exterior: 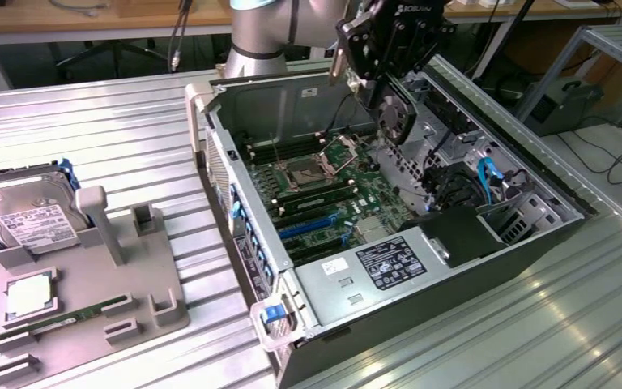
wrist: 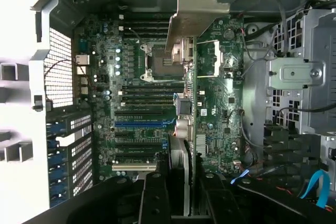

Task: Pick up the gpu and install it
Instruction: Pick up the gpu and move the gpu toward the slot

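- Nearest you: the fingers [wrist: 155,198] of the gripper [wrist: 187,195] pinch the gpu [wrist: 185,145] on both faces. The card is edge-on and hangs clear above the board.
- The silver bracket [wrist: 197,3] is at the card's far end, not toward the rear slot covers [wrist: 68,145].
- Below is the motherboard [wrist: 105,77]. Its expansion slots [wrist: 139,124] run crosswise to the card and lie off to one side of it.
- The open case [exterior: 279,105] surrounds it all.
- Step, as I judge it: carry and align. You've made the pickup; nothing is seated.
- My read: you need the card turned in line with a slot, bracket to the rear, then pressed straight down.
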Controlling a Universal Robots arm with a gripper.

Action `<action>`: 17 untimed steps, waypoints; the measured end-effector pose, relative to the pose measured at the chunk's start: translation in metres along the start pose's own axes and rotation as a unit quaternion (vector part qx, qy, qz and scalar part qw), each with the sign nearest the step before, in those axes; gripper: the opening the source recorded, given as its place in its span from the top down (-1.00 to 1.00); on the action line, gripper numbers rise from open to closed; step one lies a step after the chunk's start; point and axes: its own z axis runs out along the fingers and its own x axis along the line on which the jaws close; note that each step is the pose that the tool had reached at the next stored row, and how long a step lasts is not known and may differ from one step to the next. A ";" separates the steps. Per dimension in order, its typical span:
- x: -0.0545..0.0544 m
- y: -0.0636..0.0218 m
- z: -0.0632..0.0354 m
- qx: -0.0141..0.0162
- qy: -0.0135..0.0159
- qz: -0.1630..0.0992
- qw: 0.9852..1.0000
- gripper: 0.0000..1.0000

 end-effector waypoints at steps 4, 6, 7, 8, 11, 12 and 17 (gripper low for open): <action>-0.012 0.0001 0.0003 0.000 0.000 0.000 1.000 0.45; -0.017 0.0001 0.0004 0.000 0.000 0.000 1.000 0.45; -0.020 0.0001 0.0006 0.000 0.000 0.000 1.000 0.45; -0.023 0.0001 0.0006 0.000 0.000 0.000 1.000 0.45; -0.024 0.0002 0.0006 0.000 0.000 0.000 1.000 0.45; -0.024 0.0002 0.0006 0.000 0.000 0.000 1.000 0.45; -0.025 0.0002 0.0007 0.000 0.000 0.000 1.000 0.45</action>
